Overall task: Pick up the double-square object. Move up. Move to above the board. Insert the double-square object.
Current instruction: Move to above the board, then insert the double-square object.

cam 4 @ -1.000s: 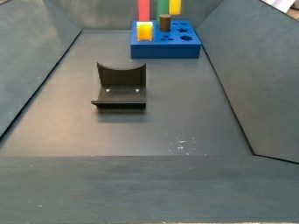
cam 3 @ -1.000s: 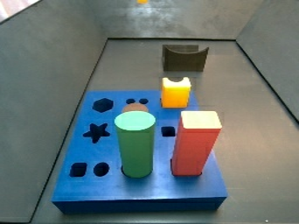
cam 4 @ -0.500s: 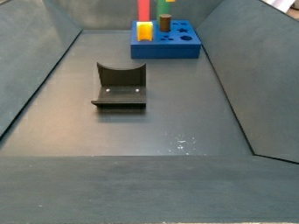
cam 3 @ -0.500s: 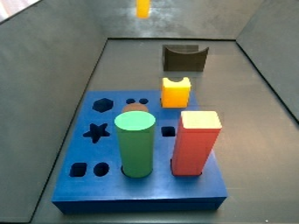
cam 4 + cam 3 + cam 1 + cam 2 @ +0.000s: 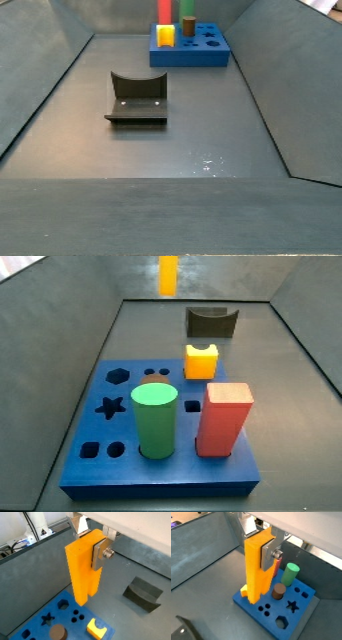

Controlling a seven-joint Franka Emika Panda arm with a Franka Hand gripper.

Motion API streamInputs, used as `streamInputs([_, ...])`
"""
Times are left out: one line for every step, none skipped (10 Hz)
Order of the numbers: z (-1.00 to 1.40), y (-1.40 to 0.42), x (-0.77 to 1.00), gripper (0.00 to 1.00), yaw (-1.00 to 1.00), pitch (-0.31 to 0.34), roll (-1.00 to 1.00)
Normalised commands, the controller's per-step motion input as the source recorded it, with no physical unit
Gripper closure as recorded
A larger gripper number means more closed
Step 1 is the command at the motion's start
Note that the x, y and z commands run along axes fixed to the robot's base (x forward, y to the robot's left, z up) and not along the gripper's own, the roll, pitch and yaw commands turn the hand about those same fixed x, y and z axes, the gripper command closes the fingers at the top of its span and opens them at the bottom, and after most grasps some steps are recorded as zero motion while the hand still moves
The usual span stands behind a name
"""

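Note:
My gripper [image 5: 85, 549] is shut on the double-square object [image 5: 81, 569], a tall slim orange bar that hangs upright between the silver fingers [image 5: 100, 554]. In both wrist views its lower end hangs high over an edge of the blue board [image 5: 37, 626], clear of it. The gripper [image 5: 258, 549], bar [image 5: 254, 572] and board [image 5: 304, 592] show there too. In a side view only the bar [image 5: 167, 274] shows, at the top edge beyond the board [image 5: 160, 488]. The gripper itself is out of view in both side views.
On the board stand a green cylinder [image 5: 155, 421], a thick red block [image 5: 225, 418] and a short yellow-orange notched block [image 5: 201, 360]. A brown peg [image 5: 278, 590] also sits in it. The dark fixture [image 5: 136, 97] stands on the grey floor beyond the board [image 5: 190, 55]. Grey walls enclose the floor.
In one side view more of the orange bar has come into view from the top edge. In the other, it has passed out at the top edge.

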Motion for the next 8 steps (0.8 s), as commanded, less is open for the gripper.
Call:
streamInputs([0.03,-0.19,0.07,1.0,0.01,0.091,0.02])
streamInputs([-0.36,-0.17,0.31,1.0,-0.69,-0.04,-0.06])
streamInputs([-0.33,-0.16,0.22,1.0,-0.75,-0.06,-0.06])
streamInputs([-0.33,-0.16,0.18,1.0,-0.77,-0.074,-0.06])
streamInputs([-0.29,-0.15,0.29,1.0,-0.69,-0.074,-0.1])
streamInputs([-0.35,-0.17,0.35,1.0,-0.65,-0.054,-0.07])
streamInputs([-0.31,-0.19,0.11,1.0,-0.78,-0.129,-0.07])
streamInputs([-0.39,-0.25,0.0,1.0,-0.85,-0.113,0.0])
